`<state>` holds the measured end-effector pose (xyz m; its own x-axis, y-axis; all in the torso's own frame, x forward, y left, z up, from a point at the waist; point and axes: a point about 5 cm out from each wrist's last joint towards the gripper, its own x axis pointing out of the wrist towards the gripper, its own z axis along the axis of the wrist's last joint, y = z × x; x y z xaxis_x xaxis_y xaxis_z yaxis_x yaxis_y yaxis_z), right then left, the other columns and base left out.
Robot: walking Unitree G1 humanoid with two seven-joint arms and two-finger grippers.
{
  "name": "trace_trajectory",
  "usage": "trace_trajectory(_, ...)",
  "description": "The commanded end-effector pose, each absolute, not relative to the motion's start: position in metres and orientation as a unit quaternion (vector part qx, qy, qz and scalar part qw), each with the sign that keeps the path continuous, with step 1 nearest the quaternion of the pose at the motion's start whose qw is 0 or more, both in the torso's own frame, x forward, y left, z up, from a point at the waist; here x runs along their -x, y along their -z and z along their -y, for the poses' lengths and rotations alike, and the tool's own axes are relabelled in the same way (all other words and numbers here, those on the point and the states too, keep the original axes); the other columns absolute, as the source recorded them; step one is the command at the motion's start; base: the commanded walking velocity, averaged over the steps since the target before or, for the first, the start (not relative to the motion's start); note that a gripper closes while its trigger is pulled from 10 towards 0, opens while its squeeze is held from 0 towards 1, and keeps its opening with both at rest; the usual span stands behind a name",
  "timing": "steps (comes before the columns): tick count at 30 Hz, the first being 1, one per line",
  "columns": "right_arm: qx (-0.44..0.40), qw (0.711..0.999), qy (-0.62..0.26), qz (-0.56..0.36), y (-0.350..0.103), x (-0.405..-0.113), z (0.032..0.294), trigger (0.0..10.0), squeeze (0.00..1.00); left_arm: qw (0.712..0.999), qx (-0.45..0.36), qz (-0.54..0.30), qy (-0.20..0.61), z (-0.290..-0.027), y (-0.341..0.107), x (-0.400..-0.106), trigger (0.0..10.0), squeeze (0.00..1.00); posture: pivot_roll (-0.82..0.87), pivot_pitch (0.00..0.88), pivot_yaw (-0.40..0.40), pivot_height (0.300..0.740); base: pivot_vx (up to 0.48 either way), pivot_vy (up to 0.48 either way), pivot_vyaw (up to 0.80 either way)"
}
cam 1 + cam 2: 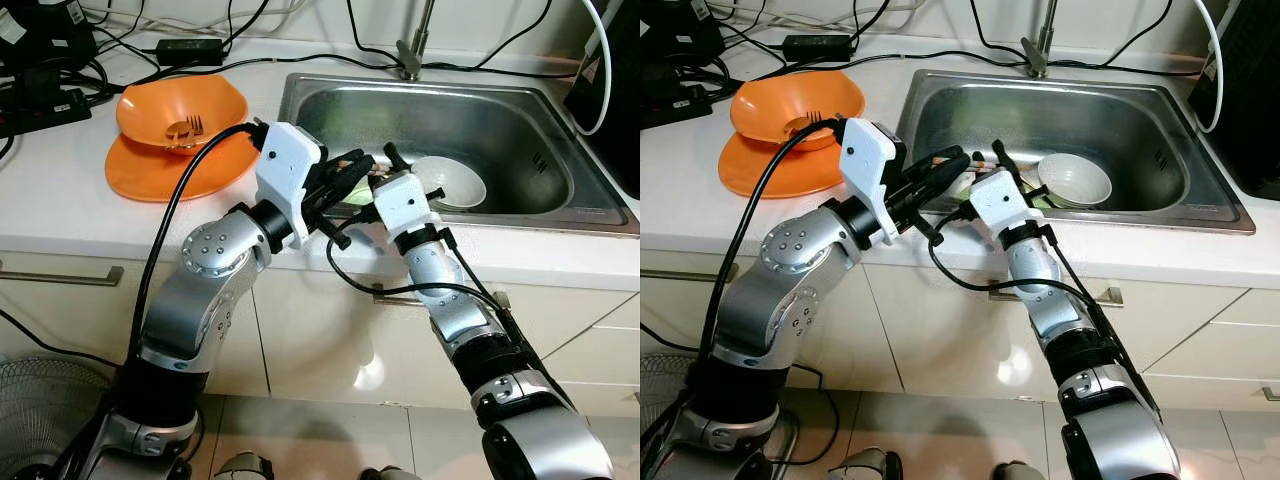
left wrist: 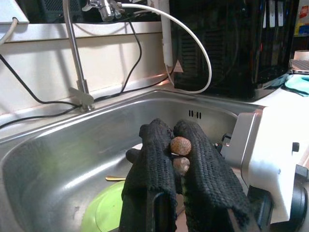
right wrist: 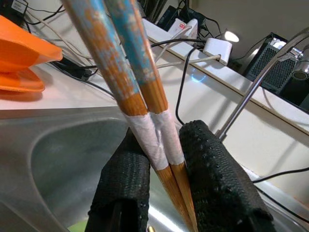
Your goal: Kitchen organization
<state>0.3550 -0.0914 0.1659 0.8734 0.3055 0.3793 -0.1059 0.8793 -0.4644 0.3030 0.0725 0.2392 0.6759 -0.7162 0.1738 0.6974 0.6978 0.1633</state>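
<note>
Two end effectors, left and right, are both at the chopsticks over the sink, so we're probably mid hand-off.

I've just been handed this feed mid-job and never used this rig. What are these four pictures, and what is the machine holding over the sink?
You are looking at a humanoid robot with two silver arms. The two wide pictures come from its head, looking down at a white counter and a steel sink. The other two come from cameras on its wrists.

Both arms meet at the sink's front edge. The right gripper has its jaws open around a pair of chopsticks. The left gripper grips the chopsticks' round ends, so this looks like a handover.

In the sink lie a white bowl and a green plate. Orange dishes sit on the counter.
</note>
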Motion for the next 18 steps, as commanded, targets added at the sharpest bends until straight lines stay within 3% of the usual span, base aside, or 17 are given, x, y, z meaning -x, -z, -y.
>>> trace_trajectory(1, 0.208, 0.945, -0.098, 0.233, -0.1706, -0.357, 0.0964, 0.0, 0.0, 0.917, -0.035, 0.126, 0.378, -0.075, -0.2441, -0.3043, 10.0, 0.0, 0.05, 0.064, -0.02, 0.732, 0.0, 0.0, 0.0)
trace_trajectory(2, 0.207, 0.945, -0.097, 0.232, -0.1706, -0.357, 0.0964, 0.0, 0.0, 0.918, -0.032, 0.127, 0.376, -0.0756, -0.2447, -0.3047, 10.0, 0.54, 0.05, 0.063, -0.021, 0.732, 0.0, 0.0, 0.0)
trace_trajectory(3, 0.207, 0.945, -0.097, 0.232, -0.1706, -0.357, 0.0964, 0.0, 0.0, 0.918, -0.032, 0.127, 0.376, -0.0756, -0.2447, -0.3047, 10.0, 0.54, 0.05, 0.063, -0.021, 0.732, 0.0, 0.0, 0.0)
trace_trajectory(4, 0.207, 0.945, -0.097, 0.232, -0.1707, -0.3571, 0.0966, 0.0, 0.0, 0.92, -0.03, 0.127, 0.37, -0.0769, -0.2451, -0.3061, 10.0, 1.0, 0.05, 0.065, -0.021, 0.732, 0.0, 0.0, 0.0)
trace_trajectory(18, 0.202, 0.946, -0.082, 0.238, -0.1782, -0.3615, 0.1016, 0.0, 0.0, 0.923, -0.021, 0.132, 0.36, -0.0794, -0.2475, -0.3064, 10.0, 1.0, 0.05, 0.062, -0.021, 0.732, 0.0, 0.0, 0.0)
